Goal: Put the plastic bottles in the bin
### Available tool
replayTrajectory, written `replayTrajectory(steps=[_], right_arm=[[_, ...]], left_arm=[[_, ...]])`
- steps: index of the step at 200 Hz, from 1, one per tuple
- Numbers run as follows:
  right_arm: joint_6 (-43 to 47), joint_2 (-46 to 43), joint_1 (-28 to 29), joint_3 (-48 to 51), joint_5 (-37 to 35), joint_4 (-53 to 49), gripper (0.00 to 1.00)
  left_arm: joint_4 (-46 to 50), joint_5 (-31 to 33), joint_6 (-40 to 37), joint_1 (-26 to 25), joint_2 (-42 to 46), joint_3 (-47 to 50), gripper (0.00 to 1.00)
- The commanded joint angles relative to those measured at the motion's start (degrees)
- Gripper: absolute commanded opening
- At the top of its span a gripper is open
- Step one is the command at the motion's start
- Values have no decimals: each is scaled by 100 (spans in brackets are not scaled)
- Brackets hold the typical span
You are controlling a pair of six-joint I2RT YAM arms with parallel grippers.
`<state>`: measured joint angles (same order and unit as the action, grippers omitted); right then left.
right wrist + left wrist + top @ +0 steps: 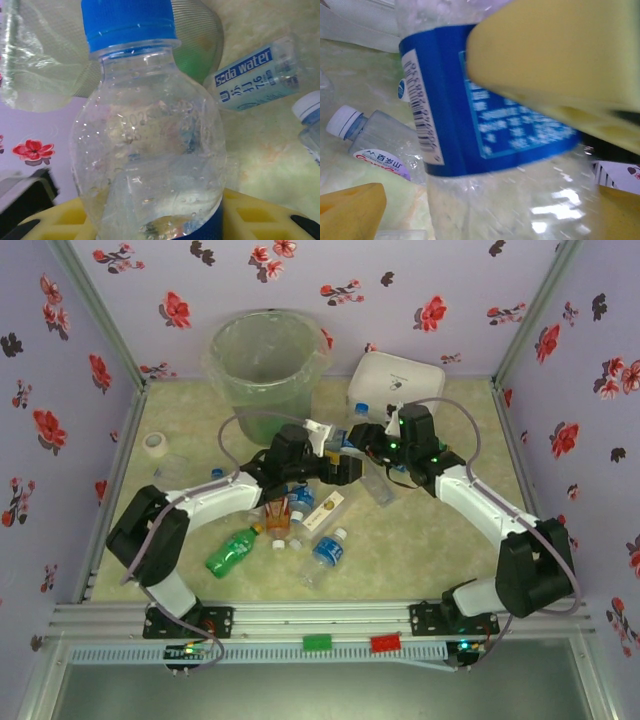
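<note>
— Pale marbled table (440, 530), yellow-green and matte, inside a booth of lilac walls (470, 270) printed with red and dark flowers. What lies nearest to the arms?

— At the near edge runs a metal rail (300, 618), with a green block (318, 642) and a red block (384, 643) just below it. Behind the rail, on the table, lie a green bottle (232, 552) and a clear bottle with blue label (328, 548), both on their sides.

— And further in?

— An amber bottle (277, 515) and a flat white-and-yellow carton (326, 512), close together beside the left arm. A roll of tape (154, 443) lies apart at the left.

— What do the jaws do?

— The right gripper (160, 222) has its yellow fingers, moulded with square hollows, closed on a clear round-shouldered bottle with a blue cap (150, 140). Small drops sit inside its thin plastic. The left gripper (485, 215) is spread wide, one yellow finger on each side of this same bottle, below its blue label. Whether these fingers touch it, I cannot tell.

— Where is the bin?

— The bin (265, 380) stands at the far end, left of the middle, near the back wall. It is round, translucent grey-green, and lined with a crinkled clear bag (222, 368). The held bottle is in front of it, not touching it. A white rounded box (397, 387) sits just right of the bin.
</note>
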<state>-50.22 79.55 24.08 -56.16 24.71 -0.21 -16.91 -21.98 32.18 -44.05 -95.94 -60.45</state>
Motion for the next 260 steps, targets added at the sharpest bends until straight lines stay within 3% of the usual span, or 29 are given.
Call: replayTrajectory(steps=[1, 44, 91, 123, 153, 197, 260], right_arm=[[-111, -184, 70, 44, 80, 200, 45], [-120, -167, 115, 57, 43, 192, 46], [-129, -144, 132, 53, -36, 177, 48], [-129, -235, 133, 53, -143, 81, 57], [-8, -376, 124, -49, -362, -107, 78], [339, -634, -87, -311, -627, -625, 98], [1139, -886, -477, -477, -1339, -1619, 100]], left_arm=[[-272, -151, -55, -33, -140, -211, 98], [-406, -157, 14, -33, -171, -222, 82], [-498, -156, 37, -40, -202, -240, 56], [-489, -153, 40, 7, -225, -222, 44], [-480, -158, 85, 84, -275, -205, 39], [-341, -151, 169, 294, -152, -11, 37], [508, 54, -204, 616, 614, 173, 37]])
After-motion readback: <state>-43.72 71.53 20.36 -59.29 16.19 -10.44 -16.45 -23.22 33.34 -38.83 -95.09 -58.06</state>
